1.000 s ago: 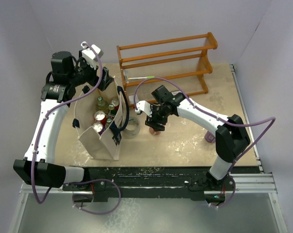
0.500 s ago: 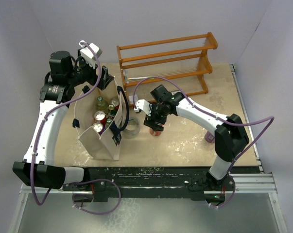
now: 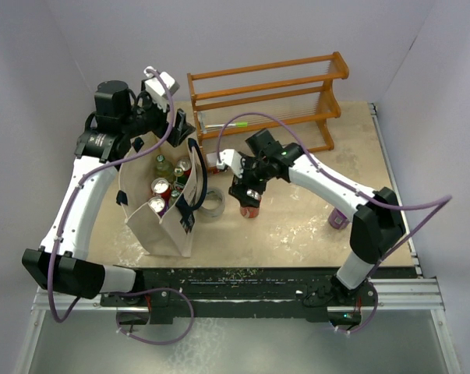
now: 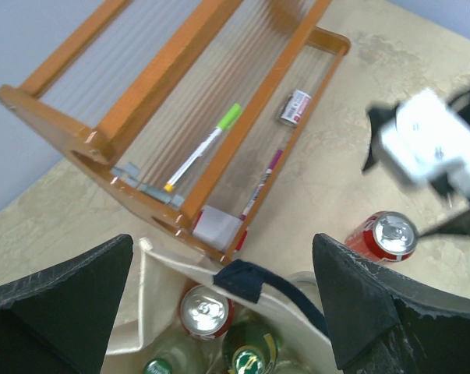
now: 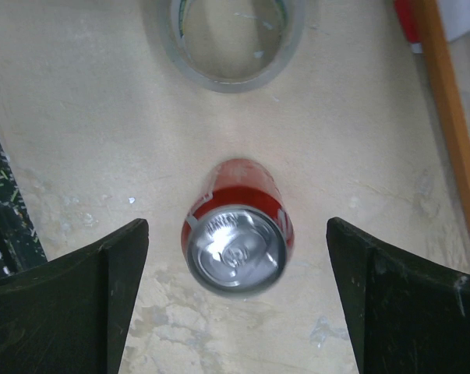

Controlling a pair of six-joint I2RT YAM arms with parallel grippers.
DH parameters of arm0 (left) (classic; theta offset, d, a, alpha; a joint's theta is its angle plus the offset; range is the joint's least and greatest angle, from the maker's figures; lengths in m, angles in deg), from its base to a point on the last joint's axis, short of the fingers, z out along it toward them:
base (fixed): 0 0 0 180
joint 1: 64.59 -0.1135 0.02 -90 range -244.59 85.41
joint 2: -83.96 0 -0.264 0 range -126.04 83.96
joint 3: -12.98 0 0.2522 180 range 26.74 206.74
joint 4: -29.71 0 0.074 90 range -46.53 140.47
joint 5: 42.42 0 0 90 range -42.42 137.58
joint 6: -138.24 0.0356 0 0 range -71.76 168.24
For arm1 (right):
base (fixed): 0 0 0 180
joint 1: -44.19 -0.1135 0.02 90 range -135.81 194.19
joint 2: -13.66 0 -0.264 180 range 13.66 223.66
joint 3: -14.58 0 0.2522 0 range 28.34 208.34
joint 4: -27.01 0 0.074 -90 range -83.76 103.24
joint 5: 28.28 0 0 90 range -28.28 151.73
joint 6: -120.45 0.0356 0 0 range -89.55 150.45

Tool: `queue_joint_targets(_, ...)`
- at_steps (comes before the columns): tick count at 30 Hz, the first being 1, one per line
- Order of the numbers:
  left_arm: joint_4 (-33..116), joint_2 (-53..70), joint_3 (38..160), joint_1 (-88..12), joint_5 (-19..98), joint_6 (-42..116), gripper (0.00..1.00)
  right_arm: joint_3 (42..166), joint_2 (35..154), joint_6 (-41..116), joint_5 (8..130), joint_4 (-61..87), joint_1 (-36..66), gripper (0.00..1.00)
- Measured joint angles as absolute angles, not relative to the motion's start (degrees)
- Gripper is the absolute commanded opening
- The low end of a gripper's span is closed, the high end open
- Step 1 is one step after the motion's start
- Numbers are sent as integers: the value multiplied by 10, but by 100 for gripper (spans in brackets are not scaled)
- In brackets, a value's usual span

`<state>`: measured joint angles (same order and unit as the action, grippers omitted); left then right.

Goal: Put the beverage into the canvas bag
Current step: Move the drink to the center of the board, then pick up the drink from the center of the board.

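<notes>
Since a second ago the right gripper (image 3: 247,193) has spread its jaws a lot wider over the can, and the left arm has swung a bit toward the wooden rack (image 3: 266,101).

Biggest thing first: the canvas bag (image 3: 160,218) stands open on the left side of the table and looks soft and floppy to us. It's already got bottles and cans inside. The left gripper (image 4: 219,265) hovers over its far rim, jaws wide apart and holding nothing.

The beverage is the red can (image 5: 236,234). It stands on the table right of the bag and apart from it, with the tape roll (image 5: 231,35) in between.

It's upright, long axis vertical, silver lid pointing straight up at the wrist camera. The right fingers sit either side of it with clear gaps, so nothing is pinched yet.

Handling-wise, we'd guess thin aluminium: stiff enough, but it'll dent if crushed. It's smooth and a bit slippery, with some weight if it's full. We'd grab across the round wall about mid-height, not the rim.
</notes>
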<state>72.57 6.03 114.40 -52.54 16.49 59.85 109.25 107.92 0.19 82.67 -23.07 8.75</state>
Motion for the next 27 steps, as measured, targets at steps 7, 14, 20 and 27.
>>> queue_joint_targets(7,726,27,1144,-469,163,621,99,1092,1027,62,842,-205,239,96)
queue_joint_targets(14,755,-27,1141,-381,174,681,99,1089,1001,93,844,-187,324,96)
queue_joint_targets(20,785,-69,1104,-323,171,737,99,1085,982,100,847,-172,369,96)
queue_joint_targets(27,827,-108,1068,-295,163,820,99,1067,960,108,859,-163,427,96)
